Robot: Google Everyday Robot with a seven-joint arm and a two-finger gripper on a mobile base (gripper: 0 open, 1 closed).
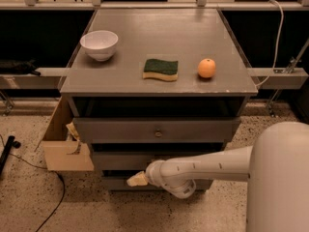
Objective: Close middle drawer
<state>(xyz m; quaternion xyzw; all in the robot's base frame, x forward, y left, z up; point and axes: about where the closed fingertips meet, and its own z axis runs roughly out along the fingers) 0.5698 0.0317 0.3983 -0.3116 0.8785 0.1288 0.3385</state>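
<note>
The grey cabinet (159,42) shows three drawer fronts. The uppermost drawer (120,129) carries a small round knob (158,133). The middle drawer (118,160) is the grey front just below it; its centre and right part are hidden behind my white arm (212,166). The lowest drawer front (113,182) sits recessed under it. My gripper (136,179) is at the end of the arm, reaching in from the right. It is low in front of the cabinet, at the lower edge of the middle drawer front and against the lowest one.
On the cabinet top stand a white bowl (99,44), a green-and-yellow sponge (161,69) and an orange (206,67). An open cardboard box (65,144) sits on the floor against the cabinet's left side. A black cable (48,211) runs over the speckled floor.
</note>
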